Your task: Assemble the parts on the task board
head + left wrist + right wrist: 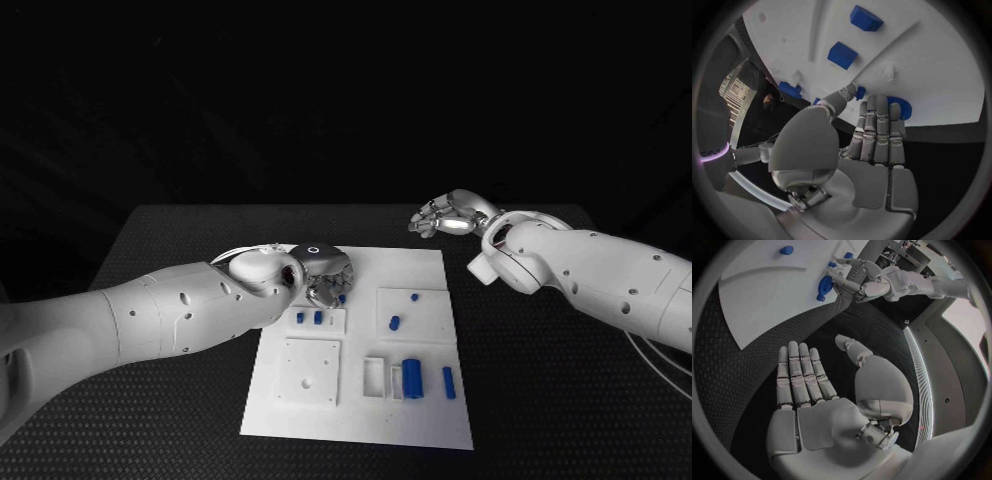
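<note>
The white task board [421, 400] lies in the middle of the black table [548, 400]. It carries several raised white blocks and pockets. A small block at its left middle [320, 320] has two short blue parts [309, 317] standing in it. To the right, a square plate [415, 312] bears a small blue part [414, 296] at its far side and a second blue part [394, 322] nearer. At the near right, a larger blue cylinder [413, 378] lies beside two empty white trays, with a thin blue part [449, 382] just to its right. A plain square plate with small holes [310, 370] sits at the near left.

The left hand [325, 275] is over the board's far left corner; in the left wrist view its straight fingers [877, 131] lie together and their tips touch a round blue part [899, 106] at the board's edge, the thumb reaching beside them. Whether it actually grips that part I cannot tell.

The right hand [826, 395] hovers above bare table beyond the board's far right corner, partly open, holding nothing.

No legible writing shows on the board or the parts.
</note>
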